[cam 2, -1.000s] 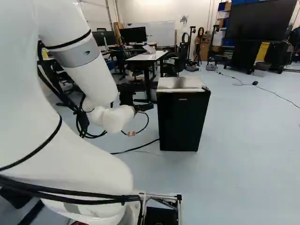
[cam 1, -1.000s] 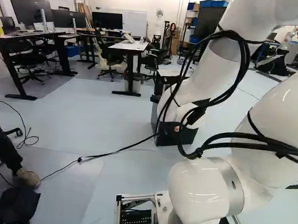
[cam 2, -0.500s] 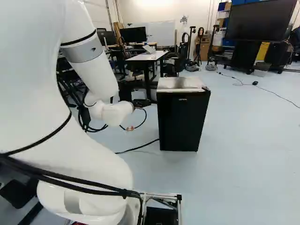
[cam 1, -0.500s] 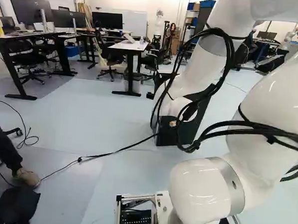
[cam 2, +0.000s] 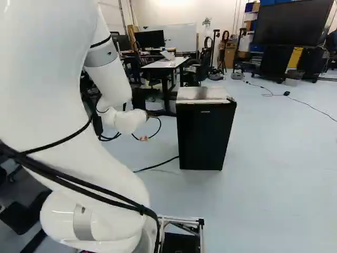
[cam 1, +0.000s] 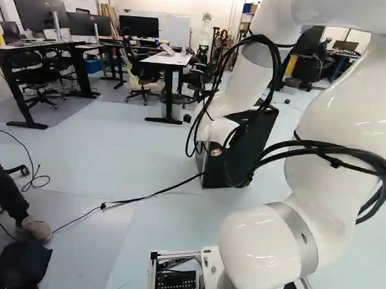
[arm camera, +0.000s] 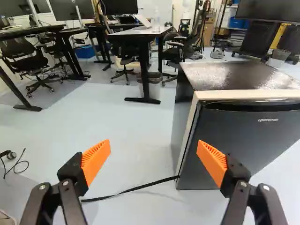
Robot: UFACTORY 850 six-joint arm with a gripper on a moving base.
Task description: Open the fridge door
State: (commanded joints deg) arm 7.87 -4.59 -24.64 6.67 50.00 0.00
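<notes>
Can see black fridge (cam 2: 206,138) upright on pale floor (cam 2: 279,174), right of the arm (cam 2: 58,121) in the right base view, partly behind arm and cables in the left base view. Looks closed at the door (arm camera: 255,136), with dark recess along its top edge. Got pincer (cam 2: 158,113) set wide, orange pads (arm camera: 96,160) well apart. From the wrist view, find fridge ahead of pincer (arm camera: 153,144) and off to one side, partly covered by one pad; cannot tell if touching. Spot black cord (arm camera: 133,189) across floor, up to fridge's lower edge.
</notes>
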